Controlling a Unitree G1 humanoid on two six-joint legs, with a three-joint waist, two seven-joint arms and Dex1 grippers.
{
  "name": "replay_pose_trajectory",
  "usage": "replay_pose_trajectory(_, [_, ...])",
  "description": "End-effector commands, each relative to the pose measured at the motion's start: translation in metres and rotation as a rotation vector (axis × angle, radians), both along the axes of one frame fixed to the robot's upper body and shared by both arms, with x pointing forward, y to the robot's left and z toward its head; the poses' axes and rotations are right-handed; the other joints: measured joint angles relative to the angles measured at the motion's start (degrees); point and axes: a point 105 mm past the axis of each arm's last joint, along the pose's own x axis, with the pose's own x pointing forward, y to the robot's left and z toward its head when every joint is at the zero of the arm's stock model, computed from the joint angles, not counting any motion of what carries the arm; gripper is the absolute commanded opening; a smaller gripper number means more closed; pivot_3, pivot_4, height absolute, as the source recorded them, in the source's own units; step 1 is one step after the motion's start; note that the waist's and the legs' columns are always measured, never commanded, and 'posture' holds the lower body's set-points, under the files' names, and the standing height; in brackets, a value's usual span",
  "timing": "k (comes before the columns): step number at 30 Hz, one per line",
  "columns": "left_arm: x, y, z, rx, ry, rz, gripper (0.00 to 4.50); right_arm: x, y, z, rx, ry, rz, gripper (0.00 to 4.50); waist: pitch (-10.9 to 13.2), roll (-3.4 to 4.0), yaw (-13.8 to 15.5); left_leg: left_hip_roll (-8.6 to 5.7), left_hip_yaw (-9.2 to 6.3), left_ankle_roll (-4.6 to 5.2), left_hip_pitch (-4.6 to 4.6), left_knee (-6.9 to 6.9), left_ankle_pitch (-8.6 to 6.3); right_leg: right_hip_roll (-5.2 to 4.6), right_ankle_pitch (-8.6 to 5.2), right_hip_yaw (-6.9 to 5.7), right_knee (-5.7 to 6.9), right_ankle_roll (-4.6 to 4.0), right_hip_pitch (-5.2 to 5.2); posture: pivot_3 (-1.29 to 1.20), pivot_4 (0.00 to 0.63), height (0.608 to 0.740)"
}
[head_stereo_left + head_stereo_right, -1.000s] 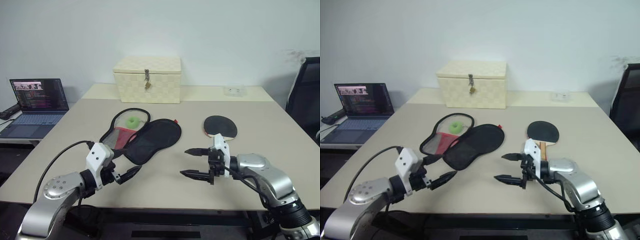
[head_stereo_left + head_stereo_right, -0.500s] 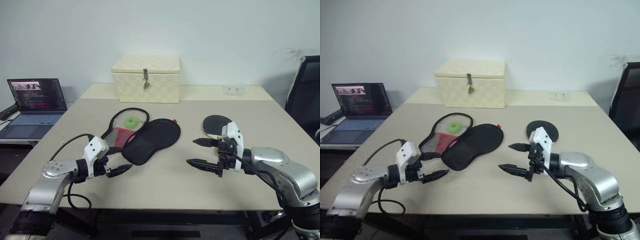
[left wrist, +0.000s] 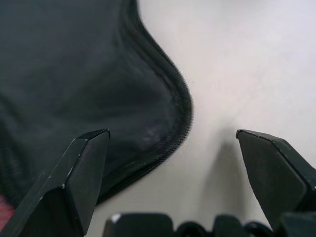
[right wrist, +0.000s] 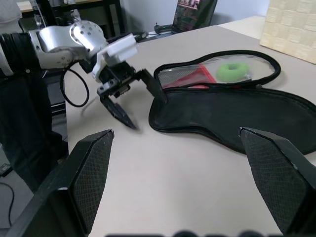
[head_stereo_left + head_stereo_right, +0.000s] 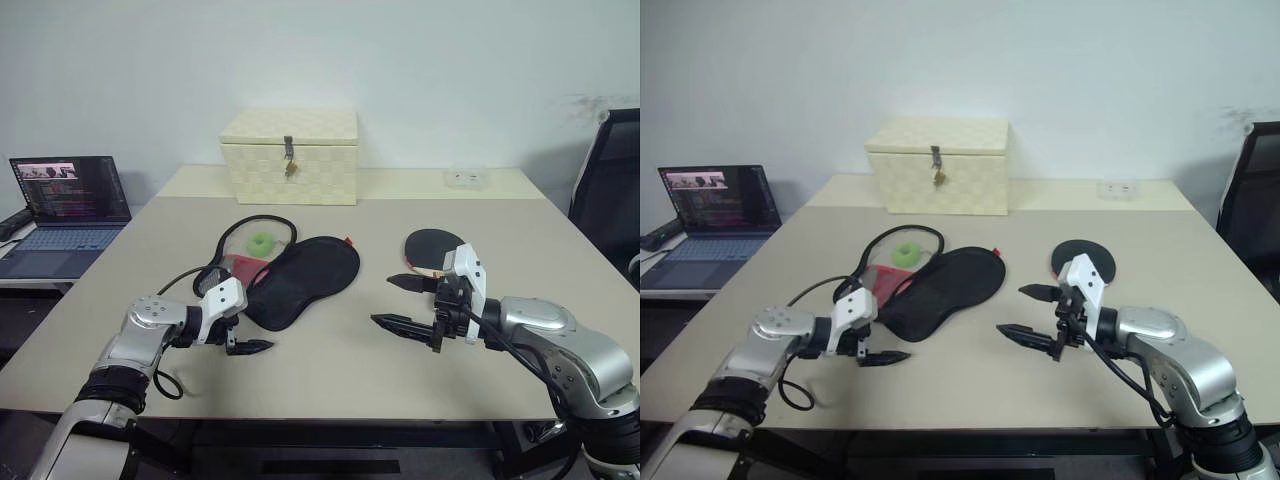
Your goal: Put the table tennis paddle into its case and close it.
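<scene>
Case lies open on the beige table, unzipped and spread flat: black fabric half toward the middle of the table, the other half with red panel and mesh pocket just behind it toward the robot's left, with a small green ring sitting in that mesh half. Table tennis paddle lies flat on the table well to the right of the case, black face up, not in the case; the handle end is mostly hidden behind the right gripper. Left gripper is low over the table at the near narrow end of the case, fingers spread wide and released, holding nothing; in the left wrist view one finger sits over the case's black edge and the other over bare table. Right gripper hangs above the table between case and paddle, pointing toward the case, fingers wide apart and empty. Cream woven box with a metal latch stands at the far side of the table. Open laptop on a separate surface to the left. Black chair at the right edge.
</scene>
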Motion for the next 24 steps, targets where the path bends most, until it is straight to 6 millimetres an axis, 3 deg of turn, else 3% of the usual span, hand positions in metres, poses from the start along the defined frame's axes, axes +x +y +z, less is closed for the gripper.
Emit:
replay_pose_trajectory(1, [0.000, 0.003, 0.002, 0.019, -0.007, -0.017, 4.50, -0.001, 0.000, 0.012, 0.012, -0.062, -0.007, 4.46, 0.0, 0.00, 0.0, 0.00, -0.02, 0.00, -0.01, 0.01, 0.00, 0.00, 0.00, -0.02, 0.01, 0.00, 0.00, 0.00, 0.150, 0.740])
replay_pose_trajectory(5, [-0.004, 0.010, -0.008, 0.035, 0.027, -0.007, 4.50, 0.002, -0.002, 0.014, 0.014, -0.070, -0.023, 4.46, 0.0, -0.01, 0.0, 0.00, -0.02, 0.00, 0.00, 0.04, 0.00, 0.00, 0.00, 0.01, 0.03, 0.00, 0.00, 0.00, 0.150, 0.740])
replay_pose_trajectory(8, [-0.003, 0.009, -0.009, 0.031, 0.028, -0.008, 3.90, 0.005, -0.004, 0.018, 0.018, -0.085, -0.040, 4.50, 0.0, -0.01, 0.0, 0.01, -0.02, 0.00, 0.03, 0.04, 0.00, 0.01, 0.00, 0.01, 0.05, 0.00, 0.00, 0.00, 0.150, 0.740])
replay_pose_trajectory(18, [0.009, -0.004, 0.000, -0.074, 0.002, 0.037, 0.26, 0.013, -0.015, 0.026, 0.016, -0.117, -0.094, 4.50, 0.0, 0.00, 0.1, -0.02, -0.02, 0.02, 0.20, 0.16, 0.02, 0.01, 0.01, 0.03, 0.07, 0.10, 0.23, 0.00, 0.150, 0.740])
replay_pose_trajectory(19, [0.010, -0.006, 0.002, -0.078, -0.005, 0.039, 0.05, 0.013, -0.016, 0.027, 0.015, -0.119, -0.098, 4.50, 0.0, -0.01, 0.1, -0.03, -0.02, 0.02, 0.20, 0.16, 0.02, 0.00, 0.03, 0.03, 0.06, 0.08, 0.23, 0.00, 0.150, 0.740])
replay_pose_trajectory(24, [0.016, -0.045, 0.008, -0.133, -0.028, -0.016, 0.05, 0.013, -0.020, 0.028, 0.003, -0.115, -0.113, 4.50, 0.0, 0.00, 0.5, -0.08, -0.05, 0.02, 0.19, 0.17, 0.02, -0.01, 0.04, -0.02, 0.07, 0.08, 0.27, 0.00, 0.150, 0.740])
